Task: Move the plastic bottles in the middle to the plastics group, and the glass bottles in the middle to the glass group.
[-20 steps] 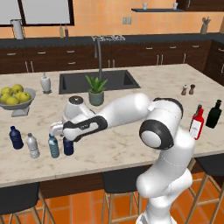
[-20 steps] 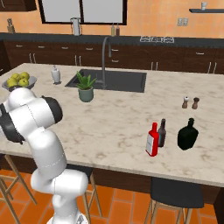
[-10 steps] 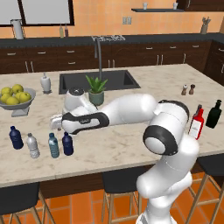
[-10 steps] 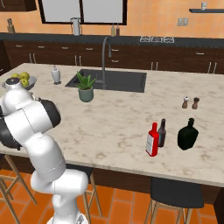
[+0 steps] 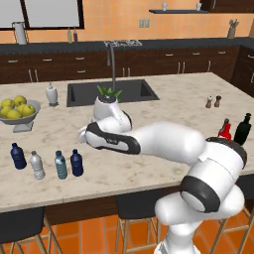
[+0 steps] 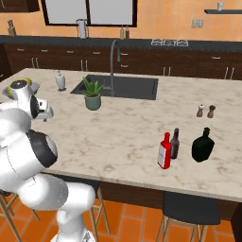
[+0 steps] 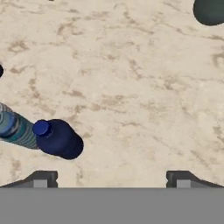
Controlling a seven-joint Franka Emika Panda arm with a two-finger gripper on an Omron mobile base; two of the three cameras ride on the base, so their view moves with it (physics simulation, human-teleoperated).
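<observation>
Left base view, nearest edge of the tabletop point(image 5: 163, 99): four small bottles stand in a row close to the front rim. From the left they are a dark navy bottle point(image 5: 18, 156), a clear greyish-white bottle point(image 5: 36, 165), a pale teal-blue bottle point(image 5: 60, 165) and a second dark navy bottle point(image 5: 76, 162). The teal-blue one and the navy one on its right stand just beside each other, apart from the first pair.

Above and slightly right of that row hangs the arm's wrist, with the claw point(image 5: 82, 136) at its left end, clear of every bottle. In the hand view the two dark fingertips point(image 7: 41, 178) stand spread far apart with bare marble between them, so the claw is released and grips nothing. That view looks down on the blue-capped navy bottle point(image 7: 58, 138) touching or nearly touching the teal-blue bottle point(image 7: 14, 127) beside it.

Farther right along the tabletop, the right base view shows the red bottle point(image 6: 165, 151) with its white label, a slim dark brown bottle point(image 6: 175, 144) just behind it, and the dark green-black bottle point(image 6: 203, 146) near them to the right. Beyond these stand two small shakers point(image 6: 206, 111).

Farther back lie the sink point(image 5: 113, 92), a potted plant point(image 6: 92, 93), a white dispenser point(image 5: 51, 94) and a bowl of yellow fruit point(image 5: 16, 110).
</observation>
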